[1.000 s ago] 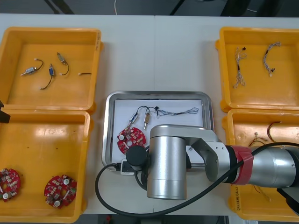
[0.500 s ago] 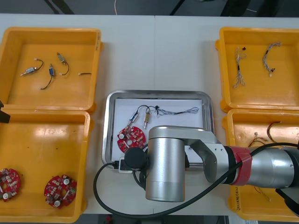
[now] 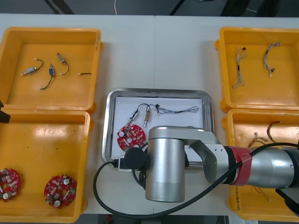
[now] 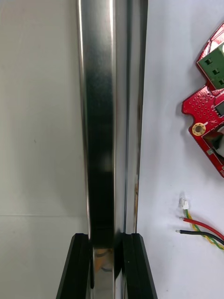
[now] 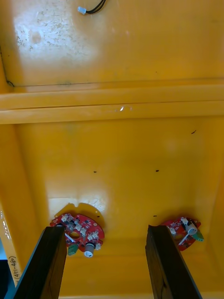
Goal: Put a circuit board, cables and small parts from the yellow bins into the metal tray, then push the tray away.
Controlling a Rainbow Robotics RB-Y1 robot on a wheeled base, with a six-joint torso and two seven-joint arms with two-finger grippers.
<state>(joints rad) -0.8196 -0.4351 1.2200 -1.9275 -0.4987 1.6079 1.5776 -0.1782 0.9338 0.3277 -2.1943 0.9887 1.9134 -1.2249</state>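
Right gripper [image 4: 106, 240] clamped the near rim of the loaded metal tray [image 3: 159, 93], apparently ready to push it away; left gripper [image 5: 107, 233] hung, fingers [image 5: 46, 261] apart, over a yellow bin [image 5: 112, 154].

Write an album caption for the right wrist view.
Right gripper clamps the rim of the metal tray; a red circuit board and red and yellow cable lie inside.

Metal tray [image 3: 159, 93]: bright polished metal rim, mirror-glossy; matt white lining inside.
Yellow bins [image 3: 46, 140] flanking the tray: smooth plastic, faint sheen.
Circuit board [image 3: 131, 136] inside the tray: red, glossy.
Right gripper [image 4: 106, 238], clamped on the tray's rim: black, matt fingers.
Right arm [image 3: 166, 168] over the tray: satin silver metal.
Table [image 3: 156, 51]: light, matt.
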